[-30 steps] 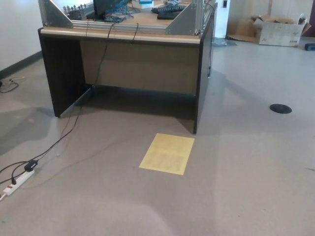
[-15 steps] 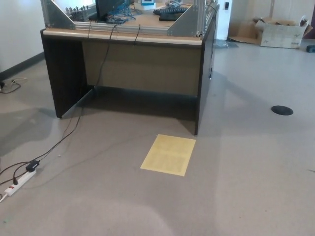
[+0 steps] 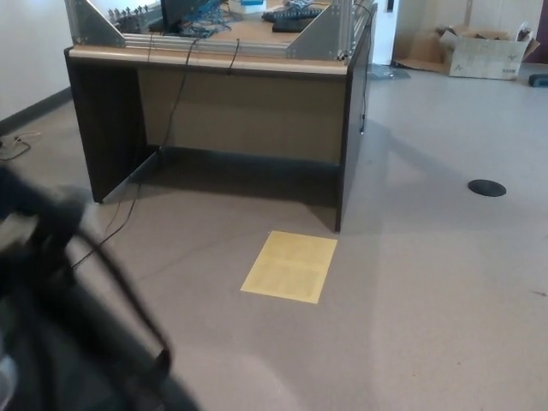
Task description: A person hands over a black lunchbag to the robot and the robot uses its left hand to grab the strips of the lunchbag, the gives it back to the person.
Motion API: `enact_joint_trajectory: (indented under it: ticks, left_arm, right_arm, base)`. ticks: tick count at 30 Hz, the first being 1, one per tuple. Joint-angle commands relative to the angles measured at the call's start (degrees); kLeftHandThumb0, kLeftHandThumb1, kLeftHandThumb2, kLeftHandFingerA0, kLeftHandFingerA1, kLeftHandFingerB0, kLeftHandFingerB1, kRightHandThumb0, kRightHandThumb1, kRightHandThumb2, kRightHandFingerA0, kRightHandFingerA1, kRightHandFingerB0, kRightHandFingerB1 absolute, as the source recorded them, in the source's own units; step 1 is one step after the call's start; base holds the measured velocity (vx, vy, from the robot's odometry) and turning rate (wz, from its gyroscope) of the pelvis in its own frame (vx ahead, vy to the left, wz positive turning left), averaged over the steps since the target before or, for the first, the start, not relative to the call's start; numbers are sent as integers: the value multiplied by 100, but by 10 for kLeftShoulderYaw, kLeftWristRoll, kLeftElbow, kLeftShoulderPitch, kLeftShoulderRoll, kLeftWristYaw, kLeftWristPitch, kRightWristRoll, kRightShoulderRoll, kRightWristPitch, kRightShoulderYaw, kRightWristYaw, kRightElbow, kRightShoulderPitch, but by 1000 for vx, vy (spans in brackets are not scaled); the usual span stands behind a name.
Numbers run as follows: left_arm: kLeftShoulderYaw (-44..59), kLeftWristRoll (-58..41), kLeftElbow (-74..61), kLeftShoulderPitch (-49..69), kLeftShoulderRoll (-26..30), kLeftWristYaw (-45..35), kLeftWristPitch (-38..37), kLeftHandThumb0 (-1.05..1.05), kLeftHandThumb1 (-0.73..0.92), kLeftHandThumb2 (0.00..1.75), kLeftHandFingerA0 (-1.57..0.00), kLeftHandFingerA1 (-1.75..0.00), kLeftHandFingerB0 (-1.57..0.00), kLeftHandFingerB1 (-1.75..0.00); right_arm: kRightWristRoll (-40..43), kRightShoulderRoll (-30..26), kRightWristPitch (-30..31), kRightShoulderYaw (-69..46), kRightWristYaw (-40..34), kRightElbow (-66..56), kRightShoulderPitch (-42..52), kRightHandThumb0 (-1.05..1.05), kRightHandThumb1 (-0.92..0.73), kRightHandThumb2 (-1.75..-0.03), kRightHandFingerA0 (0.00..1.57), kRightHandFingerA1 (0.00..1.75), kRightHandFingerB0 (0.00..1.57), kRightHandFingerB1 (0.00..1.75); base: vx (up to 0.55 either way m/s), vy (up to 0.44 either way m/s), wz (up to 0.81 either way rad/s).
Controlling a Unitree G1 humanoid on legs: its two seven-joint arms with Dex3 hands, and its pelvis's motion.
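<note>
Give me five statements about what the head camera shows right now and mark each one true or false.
1. A blurred black lunchbag fills the lower left of the view. True.
2. The yellow sheet lies on top of the desk. False: it lies flat on the floor in front of the desk.
3. A cardboard box sits on the floor at the far right. True.
4. The robot's right hand is closed on the bag's strap. False: no robot hand shows in the view.
5. A round black disc lies on the floor to the right of the desk. True.
</note>
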Motion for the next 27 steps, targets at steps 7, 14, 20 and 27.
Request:
enact_joint_trajectory:
  ticks: [7, 14, 20, 27]
  left_arm:
    - [-167, 84, 141, -333, -113, -45, 122, -20, 58, 55, -79, -175, -57, -170]
    - [-215, 101, 245, -438, -144, -7, 157, -22, 58, 55, -81, -175, -59, -173]
    - [-242, 84, 293, -479, -156, 4, 155, -21, 57, 56, -79, -175, -62, -169]
    - [-263, 78, 276, -449, -158, 6, 147, -19, 59, 55, -78, -175, -58, -169]
  right_arm:
    - [14, 6, -1, -10, 1, -4, -11, -53, -78, -64, 49, 43, 48, 40]
    - [15, 5, -5, -12, 5, 0, -16, -54, -77, -63, 51, 43, 49, 40]
    - [7, 2, -12, -7, 4, 17, -25, -57, -78, -64, 52, 44, 51, 41]
    - [5, 1, -25, -4, 4, 25, -14, -59, -64, -101, 48, 59, 43, 55]
  base:
    - [0, 0, 0]
    - [0, 0, 0]
    - [0, 0, 0]
    - [0, 0, 0]
